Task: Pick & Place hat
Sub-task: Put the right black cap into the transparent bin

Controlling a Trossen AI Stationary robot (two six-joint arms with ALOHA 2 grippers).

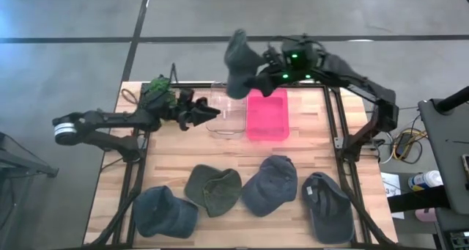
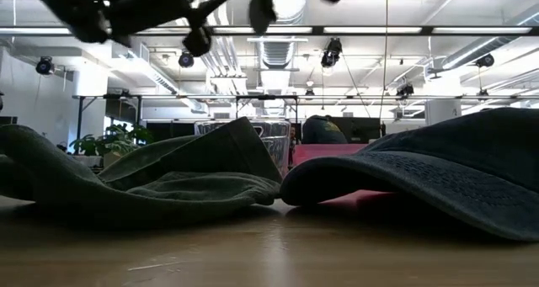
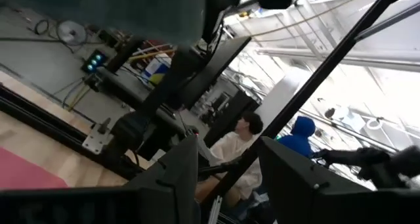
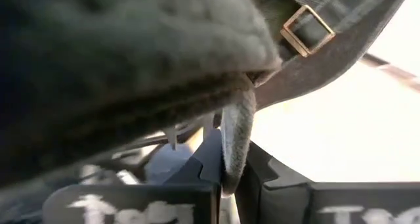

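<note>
While the right gripper (image 1: pixel 258 72) is raised above the far side of the table, it holds a dark grey hat (image 1: pixel 238 63) in the air. Its two fingers are closed on a fold of the cloth, as the right wrist view shows: the fabric (image 4: pixel 236 135) is pinched between them, and a brass buckle (image 4: pixel 307 28) of the strap is close above.

From above, the hat hangs over the far edge of the table (image 1: pixel 220 169), just beside the pink bin (image 1: pixel 267 114) and above the clear bin (image 1: pixel 229 114). Its long axis goes roughly from the far side toward the near side, a little tilted, with the narrower end pointing away from the bins. I cannot tell which end is the brim.

The left gripper (image 1: pixel 207 112) is raised high over the table at the left edge of the clear bin; its fingers are apart and hold nothing.

Four more hats lie in a row on the near part of the table: a blue one (image 1: pixel 163 210), a green one (image 1: pixel 213 189), a grey-blue one (image 1: pixel 271 185) and a dark blue one (image 1: pixel 328 206). Some green object (image 1: pixel 159 91) sits at the far left corner.

In the left wrist view, two persons (image 3: pixel 239 145) are visible in the room behind.
</note>
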